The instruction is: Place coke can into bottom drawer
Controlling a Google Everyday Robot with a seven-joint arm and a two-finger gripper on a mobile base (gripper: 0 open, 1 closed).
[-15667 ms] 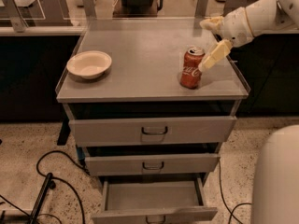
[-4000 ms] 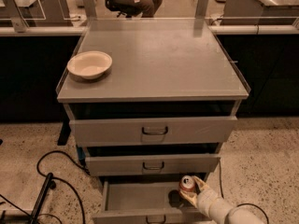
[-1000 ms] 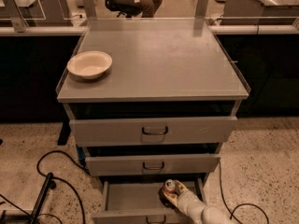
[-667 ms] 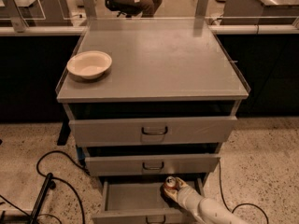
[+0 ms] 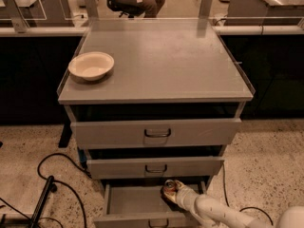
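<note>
The coke can (image 5: 169,186) shows its silver top and a bit of red side inside the open bottom drawer (image 5: 137,216), at the drawer's right rear. My gripper (image 5: 175,192) reaches in from the lower right on a white arm and sits right against the can. The drawer is pulled out below the middle drawer (image 5: 154,166). Most of the can's body is hidden by the gripper.
A cream bowl (image 5: 91,65) sits at the left of the cabinet top (image 5: 161,61). The top drawer (image 5: 156,132) stands slightly out. Black cables (image 5: 57,184) lie on the speckled floor at the left. A person sits in a chair behind the glass barrier.
The gripper and can stay at the right rear of the bottom drawer, shifting only slightly. Earlier the can was lifted from the cabinet top and brought down here.
</note>
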